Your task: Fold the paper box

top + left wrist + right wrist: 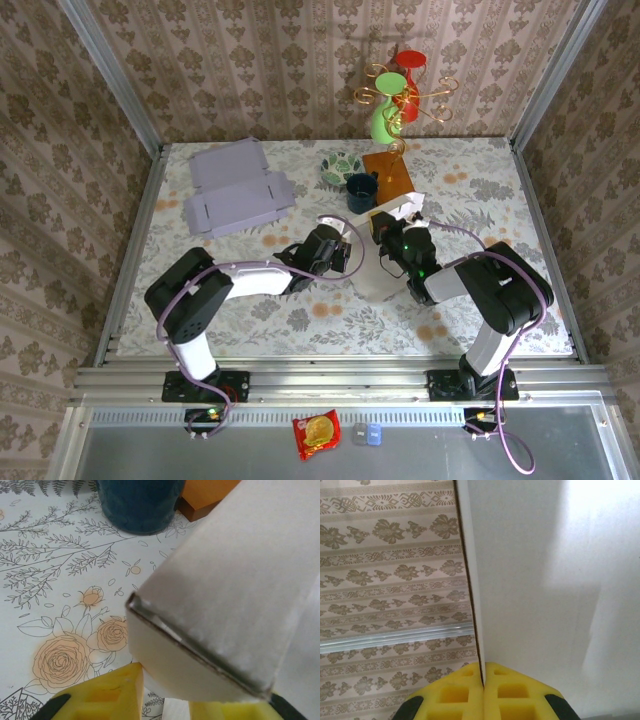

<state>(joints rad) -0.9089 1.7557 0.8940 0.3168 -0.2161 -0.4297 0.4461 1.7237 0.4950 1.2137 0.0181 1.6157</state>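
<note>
Between the two grippers, near the middle of the floral bench [250,300], stands one white paper box [373,284] that is partly formed. One flat lilac-grey box blank lies at the far left. One dark blue cup [361,192], one patterned bowl [340,167] and one orange-brown block [390,172] sit just behind the box. One wire stand [402,95] carrying a green and a red cup rises at the back. On the ledge below the bench lies one red snack packet [316,433]. From above, both arms bend at the elbow and reach inward from their bases, so that their wrists converge on the box. The left gripper [345,255] is at the box's left and the right gripper [385,245] at its right. The left wrist camera adds the close detail — a folded corner of the box with its double edge, the blue cup beyond it, and yellow fingers [105,695] on either side of the box's lower flap. One finger touches the flap, but I cannot tell whether the pair truly pinch it. The right wrist camera shows what the overhead view hides — the right gripper pressed together on the thin edge of an upright white panel, with the wallpapered wall [395,580] behind.
</note>
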